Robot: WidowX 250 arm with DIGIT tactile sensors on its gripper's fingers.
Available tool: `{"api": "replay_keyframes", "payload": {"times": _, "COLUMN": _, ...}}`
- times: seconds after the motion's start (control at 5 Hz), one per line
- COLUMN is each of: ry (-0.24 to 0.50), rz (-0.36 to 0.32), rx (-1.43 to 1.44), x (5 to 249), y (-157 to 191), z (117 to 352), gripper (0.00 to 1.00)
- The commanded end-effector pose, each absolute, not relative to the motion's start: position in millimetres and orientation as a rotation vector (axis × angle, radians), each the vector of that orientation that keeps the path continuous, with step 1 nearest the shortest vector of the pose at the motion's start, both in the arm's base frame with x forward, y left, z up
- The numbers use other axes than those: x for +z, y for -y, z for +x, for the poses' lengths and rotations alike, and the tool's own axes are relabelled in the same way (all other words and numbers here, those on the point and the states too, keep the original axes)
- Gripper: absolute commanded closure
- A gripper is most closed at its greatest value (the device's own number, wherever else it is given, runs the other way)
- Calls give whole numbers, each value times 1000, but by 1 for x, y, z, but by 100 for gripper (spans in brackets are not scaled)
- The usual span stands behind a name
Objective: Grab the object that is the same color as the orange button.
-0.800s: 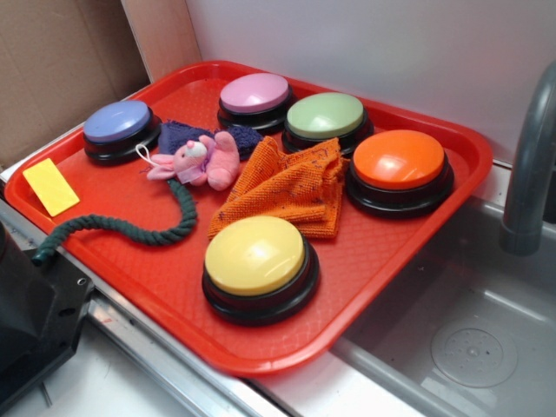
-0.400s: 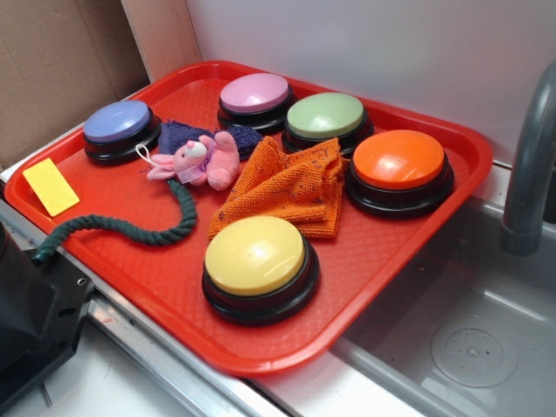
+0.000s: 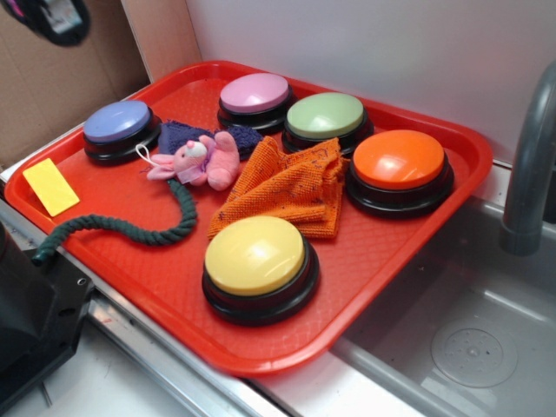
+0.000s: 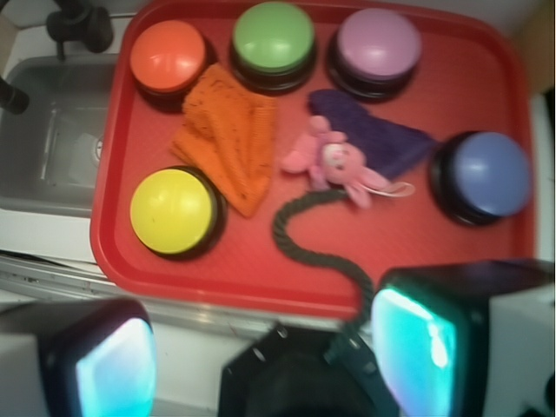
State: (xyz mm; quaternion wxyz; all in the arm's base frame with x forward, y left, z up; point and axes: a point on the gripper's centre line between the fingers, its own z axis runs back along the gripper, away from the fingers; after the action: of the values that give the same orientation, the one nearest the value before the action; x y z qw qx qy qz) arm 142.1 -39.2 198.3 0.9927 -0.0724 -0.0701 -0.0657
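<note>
Orange mesh cloth (image 3: 287, 187) lies crumpled beside the orange button (image 3: 399, 160); the wrist view shows the gripper (image 4: 261, 360), fingers spread, empty.

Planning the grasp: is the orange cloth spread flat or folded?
Folded. The orange cloth lies bunched in overlapping layers with raised creases, between the orange button and bunny.

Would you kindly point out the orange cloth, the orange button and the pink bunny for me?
orange cloth (image 3: 287, 189): exterior view, middle of the folded mesh.
orange button (image 3: 399, 159): exterior view, centre of the dome.
pink bunny (image 4: 334, 162): wrist view, on its head.
</note>
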Motion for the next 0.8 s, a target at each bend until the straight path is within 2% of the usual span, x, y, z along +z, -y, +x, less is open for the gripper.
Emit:
{"api": "replay_keyframes", "payload": {"times": 0.0, "ry": 252, "rz": -186, "rx": -195, "x": 148, "y": 61, "z": 187, "gripper": 0}}
{"api": "replay_keyframes", "payload": {"times": 0.2, "ry": 309, "rz": -164, "rx": -129, "x": 121, "y": 65, "z": 208, "gripper": 0}}
{"api": "replay_keyframes", "payload": {"times": 0.6, "ry": 319, "rz": -84, "rx": -83, "x": 82, "y": 72, "z": 232, "gripper": 0}}
